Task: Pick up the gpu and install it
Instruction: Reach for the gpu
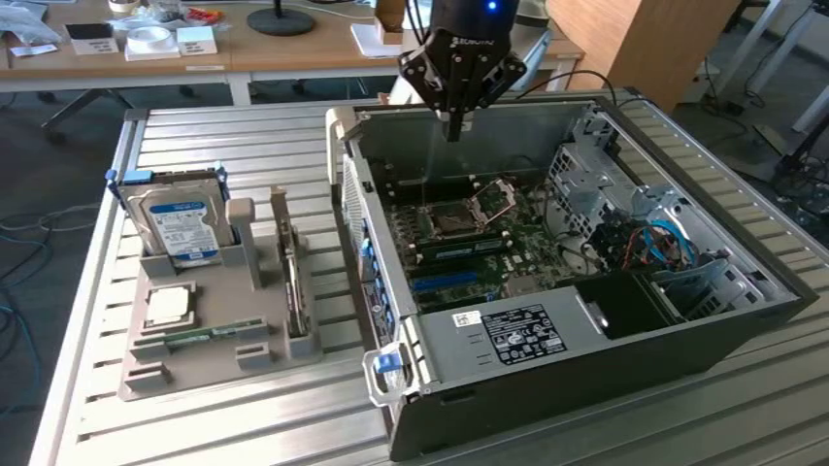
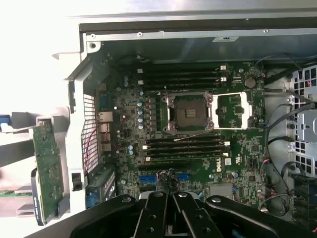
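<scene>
The gpu (image 1: 293, 282) stands on edge in a slot of the grey holder tray (image 1: 194, 374), on the exterior view's left of the open computer case (image 1: 545, 335). In the wrist view the gpu (image 2: 47, 168) shows its green circuit board outside the case wall. My gripper (image 1: 452, 134) hangs shut and empty over the far end of the case, above the motherboard (image 1: 499, 248) and well away from the gpu. The black fingers (image 2: 153, 215) are pressed together above the area around the CPU socket.
The tray also carries a blue-labelled hard drive (image 1: 182, 223), a processor chip (image 1: 169, 306) and a RAM stick (image 1: 208, 335). Inside the case are the open CPU socket (image 2: 190, 111), drive cages and cables (image 1: 654, 243). Desks with clutter stand behind the slatted table (image 1: 233, 136).
</scene>
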{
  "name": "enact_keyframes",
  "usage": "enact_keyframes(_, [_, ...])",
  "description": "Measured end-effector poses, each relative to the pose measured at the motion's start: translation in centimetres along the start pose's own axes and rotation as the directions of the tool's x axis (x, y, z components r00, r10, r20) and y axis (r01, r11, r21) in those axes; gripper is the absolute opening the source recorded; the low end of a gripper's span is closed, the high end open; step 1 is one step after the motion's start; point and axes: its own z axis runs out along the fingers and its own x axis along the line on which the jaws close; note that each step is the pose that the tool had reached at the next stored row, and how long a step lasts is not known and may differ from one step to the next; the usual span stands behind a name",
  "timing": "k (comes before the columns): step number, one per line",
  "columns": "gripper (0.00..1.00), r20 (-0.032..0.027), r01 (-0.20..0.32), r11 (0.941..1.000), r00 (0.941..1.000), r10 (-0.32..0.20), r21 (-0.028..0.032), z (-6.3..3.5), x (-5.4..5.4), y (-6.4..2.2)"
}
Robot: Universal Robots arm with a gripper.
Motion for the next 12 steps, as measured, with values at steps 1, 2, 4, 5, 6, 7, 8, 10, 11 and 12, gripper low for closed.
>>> enact_keyframes(1, [0.11, -0.0001, 0.000, 1.0000, 1.0000, 0.000, 0.0001, -0.01, 0.1, 0.00])
enact_keyframes(2, [0.11, 0.0000, 0.000, 1.0000, 1.0000, 0.000, 0.0000, -0.01, 0.2, -0.01])
enact_keyframes(4, [0.11, 0.0000, 0.000, 1.0000, 1.0000, 0.000, 0.0000, -0.01, 0.4, -0.03])
enact_keyframes(5, [0.11, -0.0001, 0.000, 1.0000, 1.0000, 0.000, 0.0000, -0.01, 0.5, -0.03])
enact_keyframes(6, [0.11, 0.0000, 0.000, 1.0000, 1.0000, 0.000, 0.0000, -0.01, 0.6, -0.04])
enact_keyframes(7, [0.11, 0.0000, 0.000, 1.0000, 1.0000, 0.000, 0.0000, -0.02, 0.7, -0.05])
enact_keyframes(8, [0.11, -0.0001, 0.000, 1.0000, 1.0000, 0.000, 0.0000, -0.02, 0.8, -0.06])
enact_keyframes(10, [0.11, -0.0001, 0.000, 1.0000, 1.0000, 0.000, 0.0001, -0.03, 1.1, -0.07])
enact_keyframes(11, [0.11, 0.0000, 0.000, 1.0000, 1.0000, 0.000, 0.0000, -0.03, 1.2, -0.08])
enact_keyframes(12, [0.11, 0.0000, 0.000, 1.0000, 1.0000, 0.000, 0.0000, -0.03, 1.3, -0.09])
